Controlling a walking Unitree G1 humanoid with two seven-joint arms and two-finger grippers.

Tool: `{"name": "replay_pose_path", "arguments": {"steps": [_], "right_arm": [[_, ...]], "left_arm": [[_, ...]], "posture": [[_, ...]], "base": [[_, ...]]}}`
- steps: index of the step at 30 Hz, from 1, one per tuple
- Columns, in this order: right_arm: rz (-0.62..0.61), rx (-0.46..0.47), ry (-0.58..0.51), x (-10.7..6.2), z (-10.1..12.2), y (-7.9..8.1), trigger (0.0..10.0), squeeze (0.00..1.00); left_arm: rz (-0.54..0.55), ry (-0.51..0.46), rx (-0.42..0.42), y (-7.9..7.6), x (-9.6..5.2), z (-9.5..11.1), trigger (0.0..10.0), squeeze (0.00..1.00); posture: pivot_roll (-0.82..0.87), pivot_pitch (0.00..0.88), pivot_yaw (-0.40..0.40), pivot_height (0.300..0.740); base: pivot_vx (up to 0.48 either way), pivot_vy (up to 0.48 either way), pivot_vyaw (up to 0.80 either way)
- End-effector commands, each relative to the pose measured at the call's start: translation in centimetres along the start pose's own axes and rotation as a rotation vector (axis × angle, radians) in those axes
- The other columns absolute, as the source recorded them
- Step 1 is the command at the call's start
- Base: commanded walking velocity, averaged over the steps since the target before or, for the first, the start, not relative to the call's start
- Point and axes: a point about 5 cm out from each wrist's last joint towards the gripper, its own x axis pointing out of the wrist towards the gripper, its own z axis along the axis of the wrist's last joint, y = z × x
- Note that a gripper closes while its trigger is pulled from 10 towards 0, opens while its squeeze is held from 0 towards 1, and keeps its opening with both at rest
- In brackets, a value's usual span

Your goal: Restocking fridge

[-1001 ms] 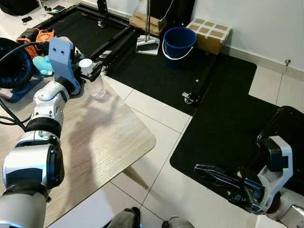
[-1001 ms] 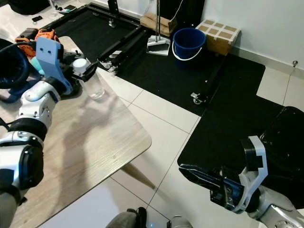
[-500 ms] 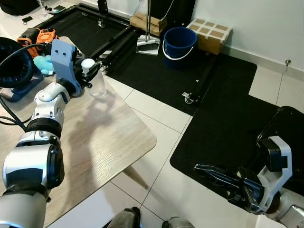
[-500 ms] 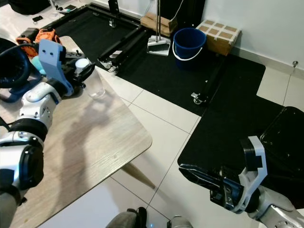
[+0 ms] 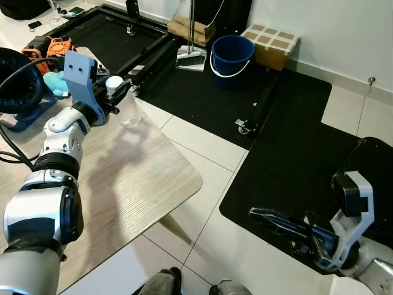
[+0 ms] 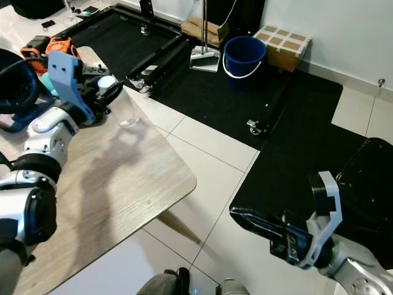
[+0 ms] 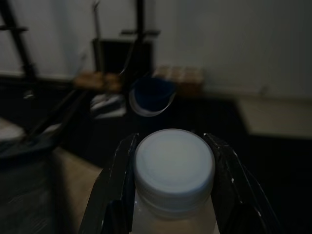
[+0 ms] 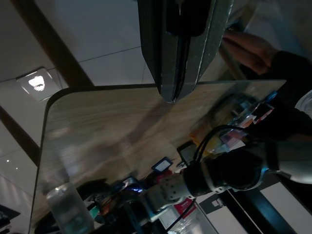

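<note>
A clear bottle (image 5: 128, 112) with a white cap (image 5: 113, 82) is at the far corner of the wooden table (image 5: 141, 178); its body is blurred. My left gripper (image 5: 116, 87) is shut on the bottle's neck just under the cap. In the left wrist view the cap (image 7: 174, 163) sits between the two black fingers (image 7: 118, 178). My right gripper (image 5: 261, 215) hangs low on the right over the black mat (image 5: 288, 166). Its fingers (image 8: 176, 53) are pressed together with nothing in them.
A blue bucket (image 5: 230, 54), a dustpan (image 5: 191, 58) and a cardboard box (image 5: 270, 42) stand by the back wall. A black metal frame (image 5: 144, 55) lies past the table. A black round device (image 5: 15, 83), a blue soft toy (image 5: 55, 83) and orange gear (image 5: 52, 44) crowd the table's left.
The left gripper has shifted slightly with the bottle, which now looks blurred. The right gripper has barely moved.
</note>
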Motion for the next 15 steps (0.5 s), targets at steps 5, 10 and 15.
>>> {"name": "replay_pose_path", "arguments": {"steps": [5, 10, 15], "right_arm": [[-0.059, -0.021, -0.001, 0.0, -0.5, -1.4, 10.0, 0.00], [-0.044, -0.037, -0.030, 0.6, -0.1, -2.1, 10.0, 0.00], [-0.071, -0.088, -0.054, 0.5, 0.6, -3.1, 10.0, 0.00]], "left_arm": [[-0.158, -0.135, -0.021, -1.9, 0.9, 1.8, 10.0, 0.00], [-0.240, -0.173, -0.011, -3.8, 0.6, 1.9, 10.0, 0.00], [-0.277, -0.166, 0.011, -5.2, -0.1, 1.5, 10.0, 0.00]], "posture": [[-0.11, 0.160, 0.037, 0.740], [-0.10, 0.129, 0.037, 0.740], [-0.08, 0.090, 0.042, 0.740]], "base": [[0.000, 0.000, 0.00], [0.000, 0.000, 0.00], [0.000, 0.000, 0.00]]}}
